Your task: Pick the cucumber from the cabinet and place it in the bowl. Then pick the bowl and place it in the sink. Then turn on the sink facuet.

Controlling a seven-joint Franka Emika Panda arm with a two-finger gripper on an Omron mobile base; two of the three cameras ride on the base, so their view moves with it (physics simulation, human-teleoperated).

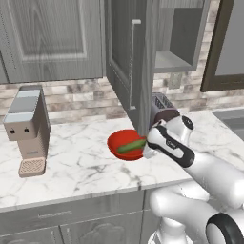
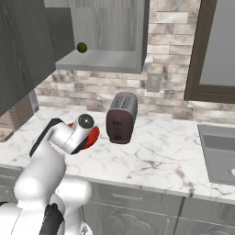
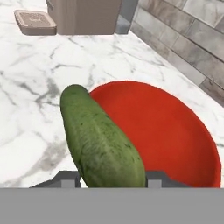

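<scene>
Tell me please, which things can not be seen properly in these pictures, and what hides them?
- Bowl: right base view, mostly behind the arm.
- Sink: right base view, cut off by the right edge.
- Small green item on the cabinet shelf: right base view, too small to identify.

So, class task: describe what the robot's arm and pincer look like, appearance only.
The arm is glossy white with rounded, tube-like segments and dark grey to black bands at its joints. One joint has a round grey cap. The pincer shows small grey finger tips.
</scene>
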